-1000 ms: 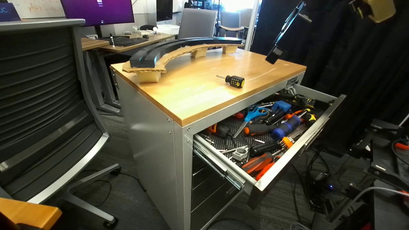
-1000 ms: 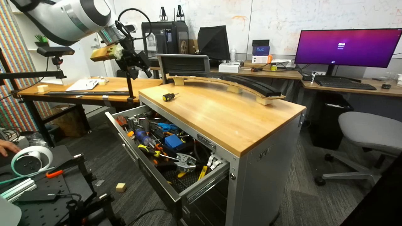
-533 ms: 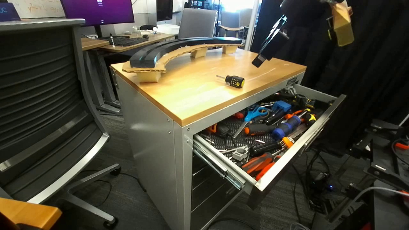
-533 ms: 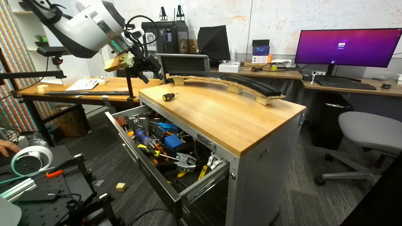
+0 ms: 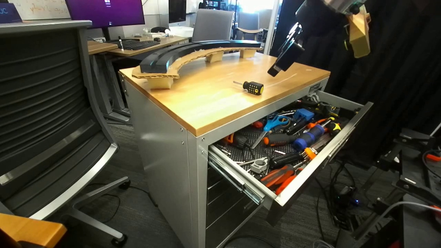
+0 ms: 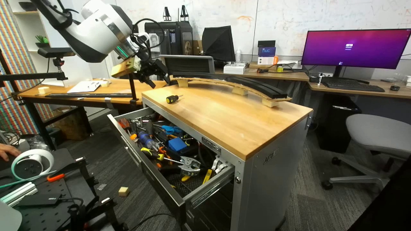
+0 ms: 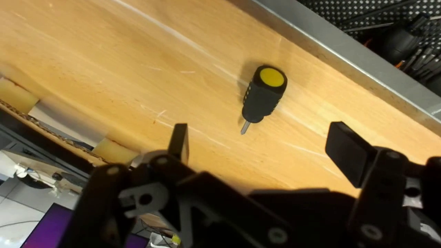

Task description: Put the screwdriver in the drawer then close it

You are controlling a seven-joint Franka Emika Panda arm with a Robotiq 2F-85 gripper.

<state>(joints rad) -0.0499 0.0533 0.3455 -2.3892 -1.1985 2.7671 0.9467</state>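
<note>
The step in hand looks to be the reach for the screwdriver [image 5: 254,88], which lies on its side on the desk [image 5: 206,110], near the edge above the drawer [image 5: 305,174]. The drawer is pulled out and holds a jumble of gear [image 5: 309,137], but the screwdriver is not yet in it, so placing and closing are both still to do. The tool [image 7: 263,146] is spread wide with nothing between its fingers [image 7: 348,155]; in the wrist view the screwdriver lies ahead of them, about midway from side to side, its shaft [image 7: 245,127] pointing back toward the tool. The next move probably calls for going further down and forward until the fingers straddle the handle [image 7: 262,101], then closing on it and lifting it clear of the edge. Against the frames from half a second ago, the tool sits slightly lower and nearer the screwdriver in both exterior views; against those from a full second ago the approach is plainer. The screwdriver and the drawer lie just as they did. Whether the fingers' spread has changed is hard to tell from the exterior views alone.
</note>
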